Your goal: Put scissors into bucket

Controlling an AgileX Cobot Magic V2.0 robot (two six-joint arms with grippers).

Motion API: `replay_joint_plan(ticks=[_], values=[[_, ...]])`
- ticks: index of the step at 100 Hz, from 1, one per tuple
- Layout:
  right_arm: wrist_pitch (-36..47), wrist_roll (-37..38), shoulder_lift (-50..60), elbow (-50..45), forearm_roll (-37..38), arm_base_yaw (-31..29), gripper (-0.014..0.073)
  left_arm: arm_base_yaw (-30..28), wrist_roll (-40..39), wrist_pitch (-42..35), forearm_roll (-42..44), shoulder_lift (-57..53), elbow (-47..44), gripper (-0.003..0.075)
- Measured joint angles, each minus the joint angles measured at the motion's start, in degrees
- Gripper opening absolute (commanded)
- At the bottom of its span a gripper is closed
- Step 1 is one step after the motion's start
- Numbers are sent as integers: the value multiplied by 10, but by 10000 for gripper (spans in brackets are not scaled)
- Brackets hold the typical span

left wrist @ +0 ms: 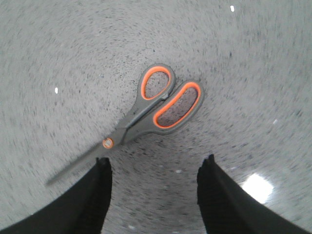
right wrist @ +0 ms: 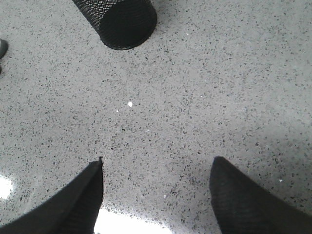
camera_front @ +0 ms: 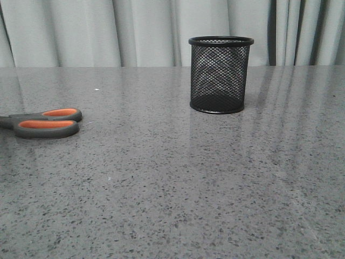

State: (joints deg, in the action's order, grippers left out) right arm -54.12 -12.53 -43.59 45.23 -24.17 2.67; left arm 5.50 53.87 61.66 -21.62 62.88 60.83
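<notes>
Here scissors (camera_front: 47, 122) at table's (camera_front: 172, 205) left edge, bucket (camera_front: 220, 74) well apart.

Neither arm appears in the front view; only the 2 wrist views show the robot's own parts. The left gripper (left wrist: 153, 165) is spread, its 2 black fingers (left wrist: 100, 187) set well apart with a clear gap between them. It hangs above the scissors (left wrist: 151, 112), touching neither handles nor blades, and its fingertips are well above the table. The right gripper (right wrist: 156, 168) is likewise spread, its 2 black fingers (right wrist: 239, 195) wide apart and holding nothing. Relative to the scissors, the right gripper is well apart and makes no contact with them. Both grippers are seen pointing downward.
</notes>
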Motion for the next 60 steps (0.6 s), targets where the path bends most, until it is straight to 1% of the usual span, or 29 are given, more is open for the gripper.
replay_joint_plan(ticks=[8,13,29,41,60], values=[[0,-1,0,0,0,6,424,0,90,0,0,31,7,372],[0,-1,0,0,0,9,424,0,131,0,0,52,12,372],[0,-1,0,0,0,18,424,2,222,1,4,116,26,372],[0,-1,0,0,0,24,424,18,263,4,42,162,45,372],[0,-1,0,0,-1,26,424,57,281,15,118,228,91,372]])
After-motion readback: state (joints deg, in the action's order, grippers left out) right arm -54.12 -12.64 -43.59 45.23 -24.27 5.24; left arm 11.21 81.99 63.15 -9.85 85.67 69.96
